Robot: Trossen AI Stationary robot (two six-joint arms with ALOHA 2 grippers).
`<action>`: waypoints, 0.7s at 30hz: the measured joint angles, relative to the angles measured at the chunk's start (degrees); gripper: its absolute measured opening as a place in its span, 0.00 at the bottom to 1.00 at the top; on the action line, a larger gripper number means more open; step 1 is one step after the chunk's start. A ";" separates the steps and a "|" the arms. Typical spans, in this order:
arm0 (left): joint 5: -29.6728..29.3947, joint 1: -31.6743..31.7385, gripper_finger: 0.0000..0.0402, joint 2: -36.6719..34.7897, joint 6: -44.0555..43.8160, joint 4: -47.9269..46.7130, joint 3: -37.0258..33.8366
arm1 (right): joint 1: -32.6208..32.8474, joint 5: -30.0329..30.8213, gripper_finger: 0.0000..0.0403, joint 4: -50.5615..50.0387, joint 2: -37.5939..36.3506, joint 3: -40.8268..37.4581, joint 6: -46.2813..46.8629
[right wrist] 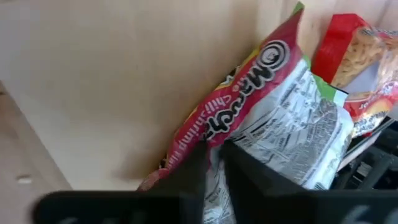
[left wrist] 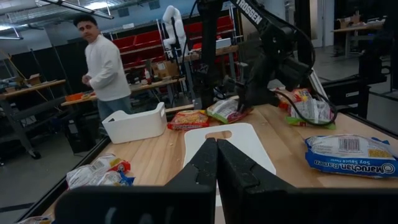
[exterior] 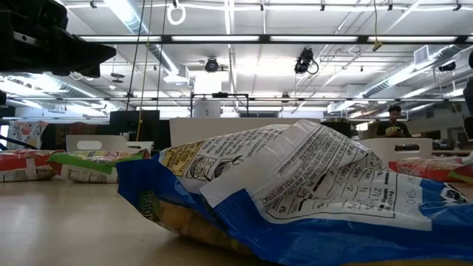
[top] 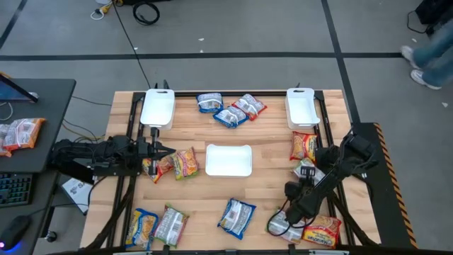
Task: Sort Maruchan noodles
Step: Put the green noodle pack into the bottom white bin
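While three white trays [top: 228, 160] sit, twelve packets [top: 236, 216] lie scattered.

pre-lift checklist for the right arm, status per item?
1. Right gripper closed on the red-and-silver packet: ok, the fingers pinch its edge in the right wrist view.
2. Only one packet gripped: cannot tell; an orange packet lies touching it at the table's right edge.
3. Left gripper out of the way: ok, it is shut, holds nothing and sits at the table's left side.
4. Trays free to receive: ok; the centre tray, the left tray and the right tray show no packets inside.
5. Lift path clear: ok; in the high view nothing lies over the right arm.
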 joint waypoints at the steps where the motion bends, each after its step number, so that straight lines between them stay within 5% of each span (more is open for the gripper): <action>1: 0.02 -0.01 0.02 0.00 -0.02 -0.01 0.00 | -0.01 0.16 0.04 -0.04 -0.24 -0.01 0.11; 9: 0.00 0.00 0.02 0.00 -0.02 0.00 0.00 | -2.46 1.31 0.01 -1.44 -8.83 3.28 -3.07; 16: 0.01 -0.01 0.02 0.00 -0.01 0.00 0.00 | -5.23 11.67 0.01 0.94 -21.88 5.95 -2.81; 21: 0.02 0.00 0.02 0.00 -0.01 0.00 0.02 | -5.28 19.88 0.01 11.96 -29.63 6.05 -4.28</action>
